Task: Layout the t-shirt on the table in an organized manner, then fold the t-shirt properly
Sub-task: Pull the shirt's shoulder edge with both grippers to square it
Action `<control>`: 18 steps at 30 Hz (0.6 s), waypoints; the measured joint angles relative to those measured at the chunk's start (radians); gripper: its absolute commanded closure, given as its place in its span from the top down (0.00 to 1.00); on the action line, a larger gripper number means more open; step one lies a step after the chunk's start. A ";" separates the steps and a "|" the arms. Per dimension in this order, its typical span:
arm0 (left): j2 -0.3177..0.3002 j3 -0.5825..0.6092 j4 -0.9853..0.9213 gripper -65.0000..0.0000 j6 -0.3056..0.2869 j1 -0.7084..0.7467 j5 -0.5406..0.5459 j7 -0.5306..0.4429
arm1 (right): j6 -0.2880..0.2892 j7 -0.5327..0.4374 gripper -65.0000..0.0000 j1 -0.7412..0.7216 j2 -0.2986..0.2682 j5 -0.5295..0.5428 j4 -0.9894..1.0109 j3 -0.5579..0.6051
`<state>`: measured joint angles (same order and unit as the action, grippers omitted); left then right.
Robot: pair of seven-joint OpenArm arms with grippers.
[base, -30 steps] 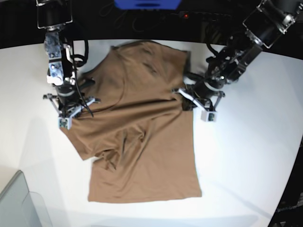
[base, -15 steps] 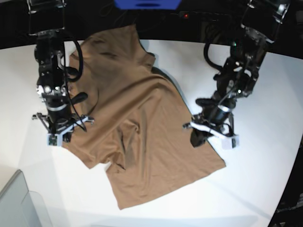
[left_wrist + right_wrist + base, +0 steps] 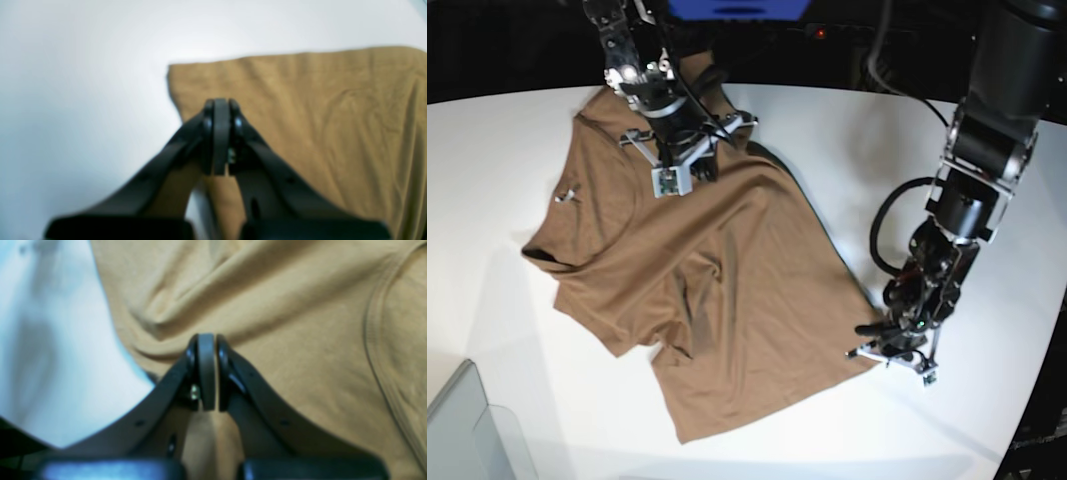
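— White counter (image 3: 497, 130) all round, curved at the rim. Spotted anything at the near side?

— Noted a grey translucent bin corner (image 3: 467, 425) at the near left, apart from the cloth. Just beyond it, found the t-shirt (image 3: 727, 300), brown, spread across the middle of the counter and turned at a slant, hem corner nearest.

— And the near arm?

— Looked at the left pincer (image 3: 220, 106) first, low at the near right of the base view. Found it closed, jaws pressed together, empty, just above the t-shirt's side edge, near the hem corner. From the left wrist view, saw cloth running under the black fingers (image 3: 267, 156), with bare counter to one side. Too blurred to read more.

— Further in?

— Lay mostly flat through the body, with a dark crease near the middle and one sleeve bunched toward the left. Saw a small white speck near the shoulder on the left; could not tell what.

— And the far end?

— Found the right pincer (image 3: 206, 340) at the far edge, also clamped shut, holding nothing, above the t-shirt. From the right wrist view, saw folds beyond its tips and a stitched seam curving past on the right.

— Behind that?

— Dark background, with something blue (image 3: 737, 8) at the top edge.
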<state>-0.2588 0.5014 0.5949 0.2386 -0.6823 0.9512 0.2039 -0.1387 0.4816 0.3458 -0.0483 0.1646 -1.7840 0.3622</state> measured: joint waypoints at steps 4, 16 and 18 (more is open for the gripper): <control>0.005 0.153 -0.090 0.00 -0.006 -0.009 -0.051 -0.094 | -0.004 -0.015 0.00 -0.047 -0.007 -0.007 0.105 -0.008; 0.040 0.214 -0.174 0.00 0.000 0.080 -0.252 -0.301 | 0.025 -0.122 0.00 -0.255 -0.043 0.000 0.377 -0.223; 0.032 0.210 -0.146 0.00 0.012 0.129 -0.253 -0.345 | 0.023 -0.102 0.00 -0.314 -0.066 0.000 0.426 -0.239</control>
<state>-0.2264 0.7116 0.4484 0.2504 -0.5529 0.6983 -0.1413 -0.1154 0.3798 0.0322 -0.1143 0.1650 -1.3582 0.1234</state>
